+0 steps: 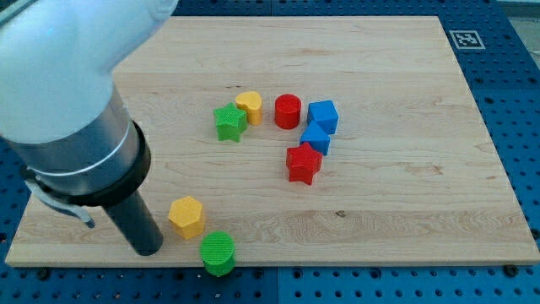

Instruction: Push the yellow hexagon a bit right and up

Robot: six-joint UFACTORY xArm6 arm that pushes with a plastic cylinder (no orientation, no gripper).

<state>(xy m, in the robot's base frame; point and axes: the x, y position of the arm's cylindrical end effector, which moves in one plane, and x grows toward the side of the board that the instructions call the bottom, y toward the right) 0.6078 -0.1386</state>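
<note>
The yellow hexagon [186, 216] lies near the bottom left of the wooden board [396, 194]. My tip [148, 250] rests on the board just left of and slightly below the hexagon, a small gap apart from it. A green cylinder [218, 252] sits right below the hexagon at the board's bottom edge. The arm's large body covers the view's top left.
A cluster lies at the board's centre: a green star [229, 122], a yellow heart [249, 106], a red cylinder [288, 111], a blue cube [322, 116], a second blue block [315, 138] and a red star [304, 163]. A marker tag [466, 39] sits at top right.
</note>
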